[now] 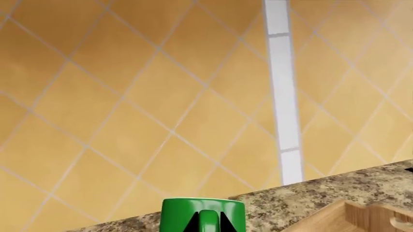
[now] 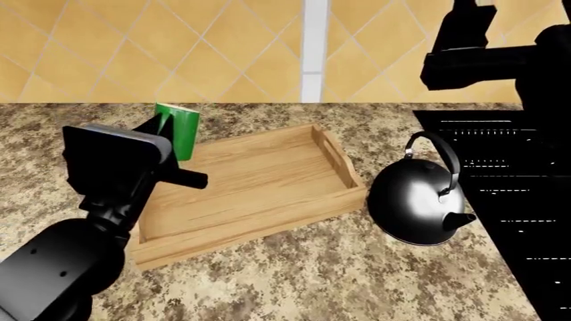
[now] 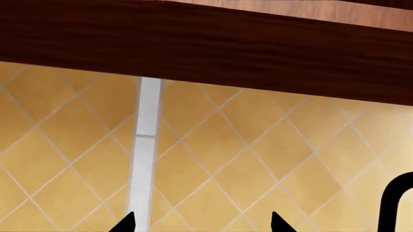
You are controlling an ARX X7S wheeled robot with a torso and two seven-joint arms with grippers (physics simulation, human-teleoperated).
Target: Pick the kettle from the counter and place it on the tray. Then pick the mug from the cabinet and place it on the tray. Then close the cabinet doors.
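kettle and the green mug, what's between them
The tray, empty, lies between the mug and the kettle in the head view.

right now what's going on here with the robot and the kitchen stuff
The left gripper is shut on the green mug, holding it at the far left corner of the wooden tray. The tray is bare, and the kettle sits on the counter just right of it, not on it. The right gripper is open and raised near the tiled wall, holding nothing.
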